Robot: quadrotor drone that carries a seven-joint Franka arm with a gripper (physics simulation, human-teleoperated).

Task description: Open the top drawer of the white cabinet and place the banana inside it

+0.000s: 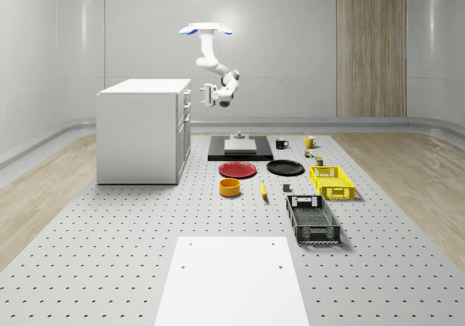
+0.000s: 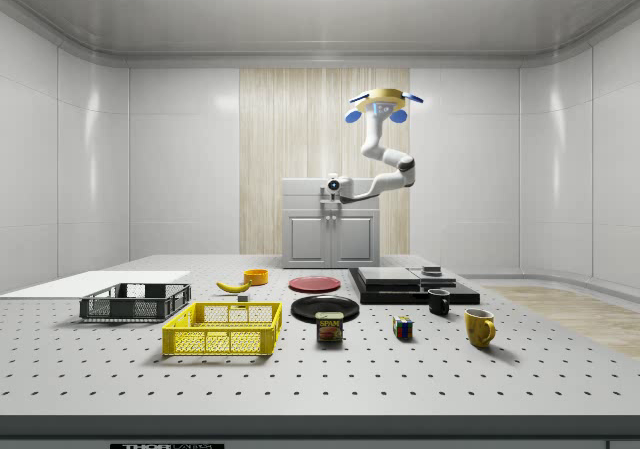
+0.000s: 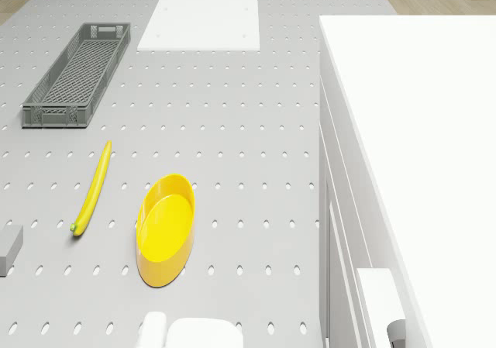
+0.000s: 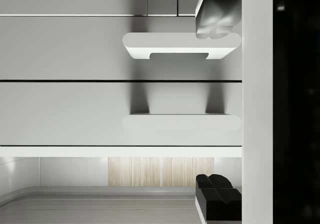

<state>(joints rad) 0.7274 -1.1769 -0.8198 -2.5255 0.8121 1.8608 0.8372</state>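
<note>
In the whole-scene view, nearest the camera past a flat white board (image 1: pixel 231 279), a dark grey crate (image 1: pixel 312 218) lies on the perforated table (image 1: pixel 109 253), and nothing shows inside it. Just behind it, a yellow crate (image 1: pixel 332 181) looks bare inside too. To their left sits an orange-yellow bowl (image 1: pixel 229 187) with nothing in it, and the banana (image 1: pixel 263 189) lies flat on the table between that bowl and the crates, touching neither. It is slim, long and bright yellow, with a greenish tip at one end in the drone view (image 3: pixel 93 189).

Farther back a red plate (image 1: pixel 237 170) and a black plate (image 1: pixel 285 168) rest side by side. Behind them lie a black slab (image 1: pixel 240 149), a black mug (image 1: pixel 281 144) and a yellow mug (image 1: pixel 309 141).

The white cabinet (image 1: pixel 142 130) stands at the whole-scene view's left, and all its drawers look closed. The drone (image 1: pixel 206 29) hovers high over the black slab, beside the cabinet. Its arm bends down and toward the cabinet, putting the gripper (image 1: pixel 206 96) level with the top drawer's front and very near it. In the wrist view the fingers (image 4: pixel 216 22) stand apart on either side of a drawer handle (image 4: pixel 181 119), holding nothing. That view crops both fingers, so whether they touch the handle cannot be told.
</note>
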